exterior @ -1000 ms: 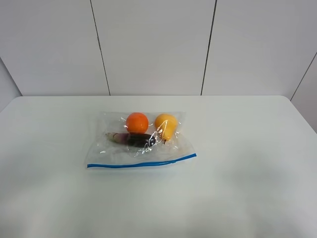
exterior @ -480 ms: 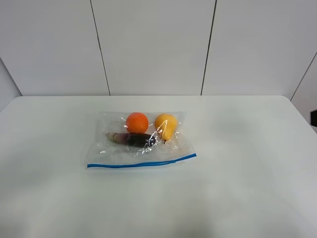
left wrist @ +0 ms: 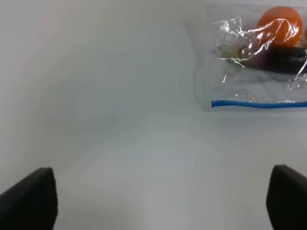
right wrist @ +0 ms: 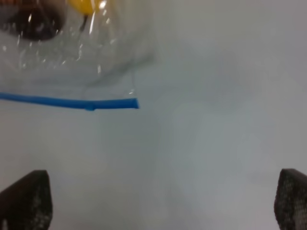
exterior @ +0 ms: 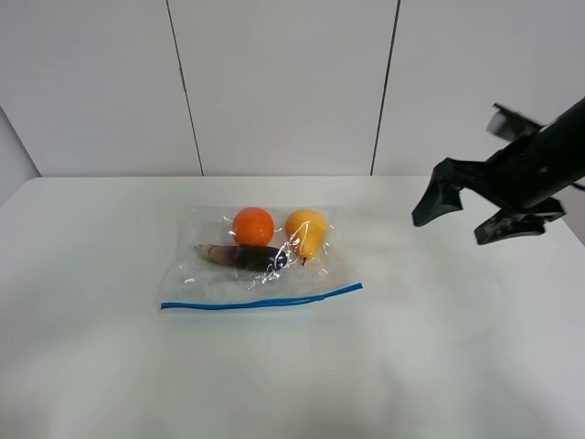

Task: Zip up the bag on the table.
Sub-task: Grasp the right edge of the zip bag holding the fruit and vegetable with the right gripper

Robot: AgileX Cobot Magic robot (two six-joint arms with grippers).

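The bag [exterior: 260, 267] lies flat in the middle of the table [exterior: 110, 366]. It is clear crinkly plastic with a blue zipper strip [exterior: 265, 301] along its near edge. An orange [exterior: 253, 226], a yellow pear [exterior: 306, 233] and a dark purple item [exterior: 247, 256] show through it. My right gripper [exterior: 450, 229] is open and empty, up in the air to the right of the bag. Its wrist view shows the zipper strip's right end [right wrist: 72, 103] ahead of the open gripper [right wrist: 158, 201]. My left gripper [left wrist: 158, 201] is open and empty, with the bag's left end [left wrist: 249, 72] ahead of it. It is out of the exterior view.
A grey panelled wall [exterior: 283, 82] rises behind the table's far edge. The table's rounded far right corner [exterior: 535, 187] lies under my right arm. Bare white tabletop surrounds the bag on all sides.
My right arm has come in from the right edge of the exterior view and now hangs above the table to the right of the bag. The bag has not moved.
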